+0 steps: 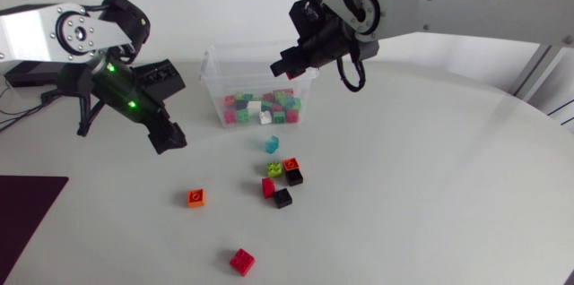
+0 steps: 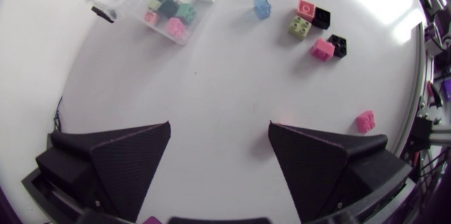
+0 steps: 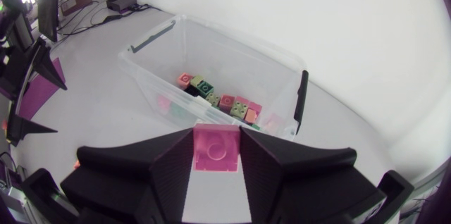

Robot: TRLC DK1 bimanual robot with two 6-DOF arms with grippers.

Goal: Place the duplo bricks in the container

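A red duplo brick [image 1: 241,261] is lying nearest the table's [image 1: 430,195] front edge. An orange brick [image 1: 196,197] is sitting beyond it, and both are well apart from the dark mat [image 1: 27,222] at the near left corner. Further in, a cluster of five bricks [image 1: 291,167], red, black, lime and orange-red, is sitting far from the table's curved right edge. A translucent blue brick [image 1: 272,144] is standing alone between the cluster and the container. The left gripper [image 1: 166,137] is hovering left of that brick, fingers spread wide around nothing. The clear plastic container [image 1: 213,88], part-filled with bricks, is sitting toward the far edge. The right gripper [image 3: 217,146] is hanging close above it, pinching a pink brick [image 3: 217,150].
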